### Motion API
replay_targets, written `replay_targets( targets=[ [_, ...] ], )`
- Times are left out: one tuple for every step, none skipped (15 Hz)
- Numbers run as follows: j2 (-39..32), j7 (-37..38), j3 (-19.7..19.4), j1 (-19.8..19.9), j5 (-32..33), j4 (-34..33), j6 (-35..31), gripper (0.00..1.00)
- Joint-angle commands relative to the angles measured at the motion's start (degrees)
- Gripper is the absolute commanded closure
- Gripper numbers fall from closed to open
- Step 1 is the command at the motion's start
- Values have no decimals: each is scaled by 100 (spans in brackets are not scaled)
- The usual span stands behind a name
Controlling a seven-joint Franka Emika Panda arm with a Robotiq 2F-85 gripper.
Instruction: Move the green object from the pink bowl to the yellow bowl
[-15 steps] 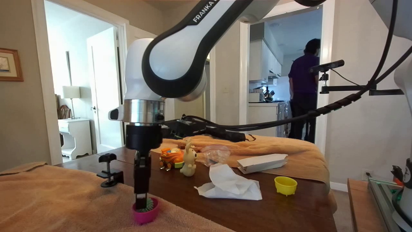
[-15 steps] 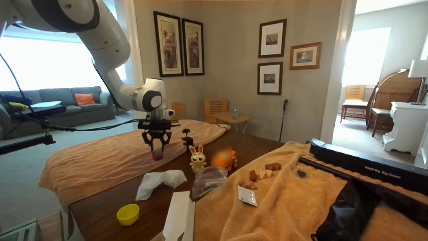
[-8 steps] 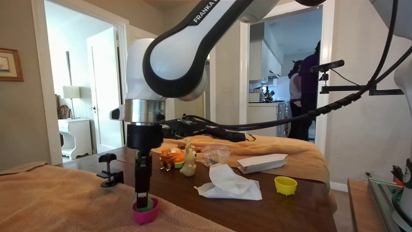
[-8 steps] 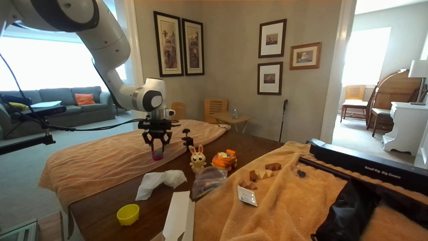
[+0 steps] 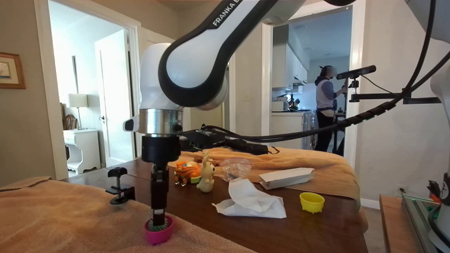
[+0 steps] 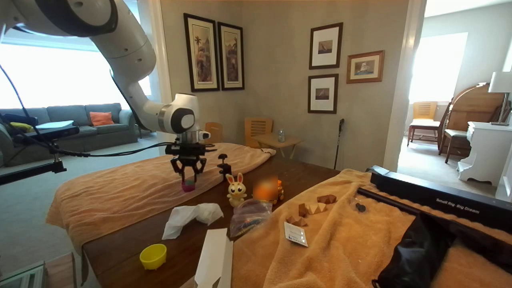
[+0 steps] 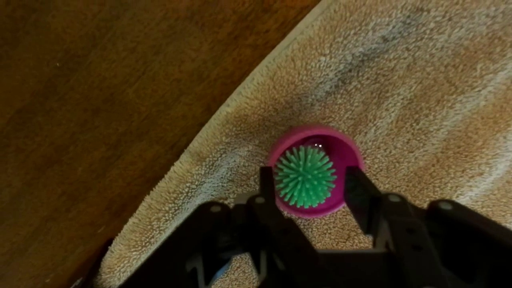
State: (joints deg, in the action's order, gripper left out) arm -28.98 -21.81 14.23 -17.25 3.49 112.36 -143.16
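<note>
The green object (image 7: pixel 306 177), a spiky ball, rests inside the pink bowl (image 7: pixel 316 130), nearer the bowl's left side in the wrist view. My gripper (image 7: pixel 310 173) stands open over the bowl, one finger on each side of the ball. A gap shows between the ball and the right finger (image 7: pixel 358 188); the left finger is close to the ball, and contact cannot be told. An exterior view shows a fingertip (image 5: pixel 159 220) at the bowl's mouth, partly hiding the ball. The yellow bowl (image 5: pixel 312 203) stands on the brown table, also seen as a yellow bowl (image 6: pixel 153 258), and holds nothing visible.
The pink bowl sits on an orange towel (image 5: pixel 88 225). Between the bowls lies crumpled white paper (image 5: pixel 251 202). Behind are a rabbit figure (image 5: pixel 206 175), an orange toy car (image 5: pixel 186 173), a plastic bag (image 5: pixel 236 168), a white box (image 5: pixel 286 178) and a black clamp (image 5: pixel 119 186).
My gripper has shifted slightly to the right in an exterior view, now more centred over the pink bowl. The bowls and green object have not visibly moved. People in the background have moved.
</note>
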Motion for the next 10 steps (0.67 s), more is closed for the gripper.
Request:
replay_targets(
  targets=[
    [168,269,10,0,245,142,98,53],
    [168,269,11,-1,246,140,99,60],
    [169,270,10,-1,247,138,101,64],
    [171,267,11,-1,247,138,103,80],
    [172,268,9,1,247,138,105,86],
    [167,273,6,-3,251,129,109,93],
    [167,272,5,-3,253,127,113,99],
    [170,272,5,-2,253,130,115,100],
    [168,275,2,-4,256,128,116,100],
    [166,275,0,-5,258,127,114,100]
  ],
)
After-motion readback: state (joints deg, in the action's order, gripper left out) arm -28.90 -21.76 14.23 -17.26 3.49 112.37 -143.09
